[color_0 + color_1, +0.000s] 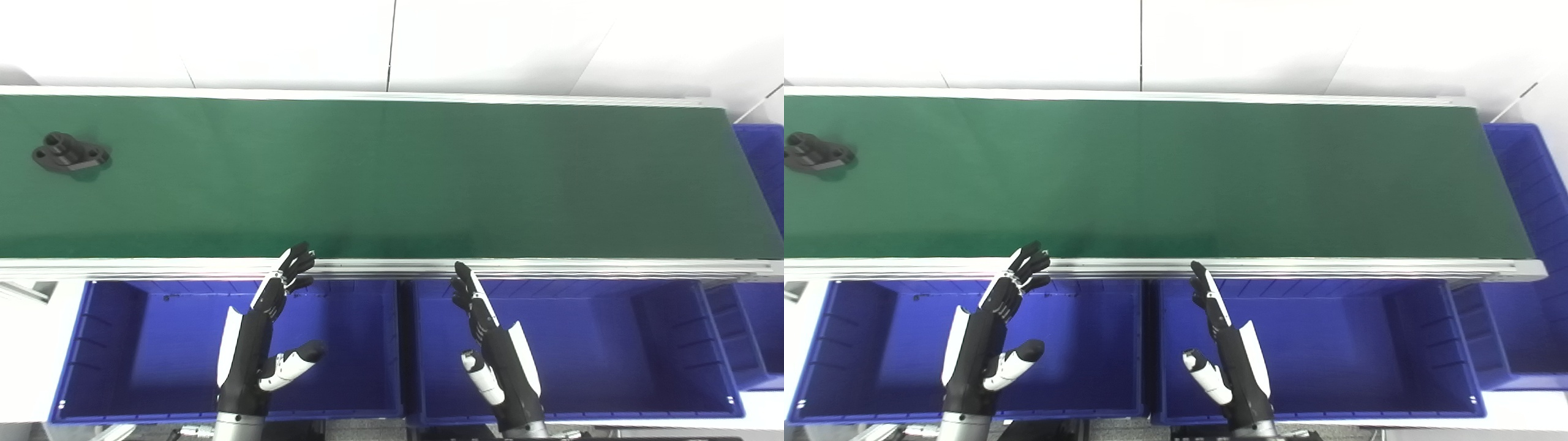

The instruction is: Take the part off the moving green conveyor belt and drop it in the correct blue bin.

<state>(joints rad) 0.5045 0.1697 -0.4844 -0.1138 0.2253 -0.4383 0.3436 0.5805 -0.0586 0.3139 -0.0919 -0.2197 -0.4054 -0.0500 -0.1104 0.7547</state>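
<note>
Part sits far left on the belt, well clear of both hands. My left hand and right hand hover over the bins, fingers spread, holding nothing. It looks rigid, blocky, probably light; I'd pinch across its narrow middle.

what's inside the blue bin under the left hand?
Nothing visible inside the left blue plastic bin; the open left hand and forearm cover part of its floor, so that patch is unseen.

Matt green belt, glossy blue plastic bins, metal rail
</note>
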